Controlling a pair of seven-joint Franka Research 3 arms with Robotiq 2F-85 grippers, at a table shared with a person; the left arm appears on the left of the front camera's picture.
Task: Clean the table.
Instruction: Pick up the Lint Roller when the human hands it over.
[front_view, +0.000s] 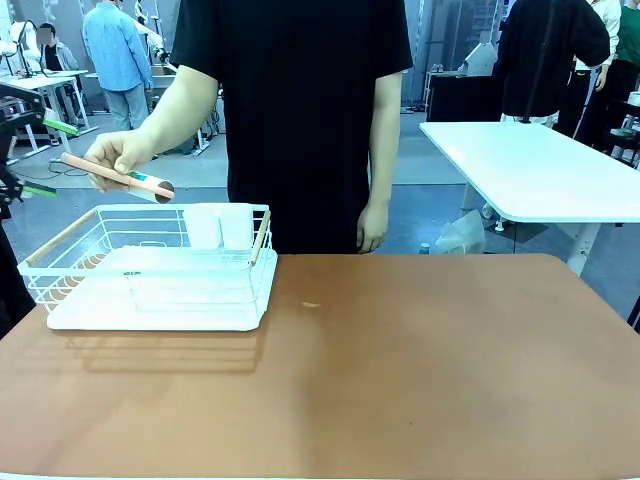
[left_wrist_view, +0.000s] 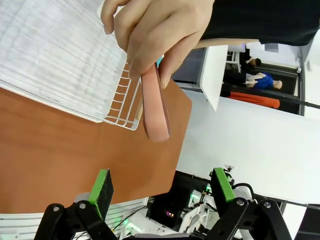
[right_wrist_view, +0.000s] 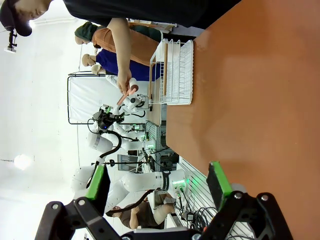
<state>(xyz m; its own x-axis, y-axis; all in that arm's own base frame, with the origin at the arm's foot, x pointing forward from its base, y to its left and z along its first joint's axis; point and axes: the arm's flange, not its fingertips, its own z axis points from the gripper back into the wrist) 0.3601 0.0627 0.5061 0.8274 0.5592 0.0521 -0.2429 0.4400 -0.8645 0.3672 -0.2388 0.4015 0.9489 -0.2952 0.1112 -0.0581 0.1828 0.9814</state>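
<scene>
A: Front view: the person's hand (front_view: 118, 155) is gripping a pink tube (front_view: 140, 181) at upper left, over the white basket (front_view: 160, 322).
B: The table (front_view: 420, 370) is spanning the lower frame. Rigid, heavy, smooth, I'm judging; nothing for gripping, so I'm favouring wiping its bare top.

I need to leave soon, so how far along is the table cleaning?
Not started yet: the table is bare except the white wire basket and a small speck. In hand: the person's hand holds a pink tube above the basket. Remaining: dropping it in, and that speck. The left gripper and right gripper are open.
</scene>
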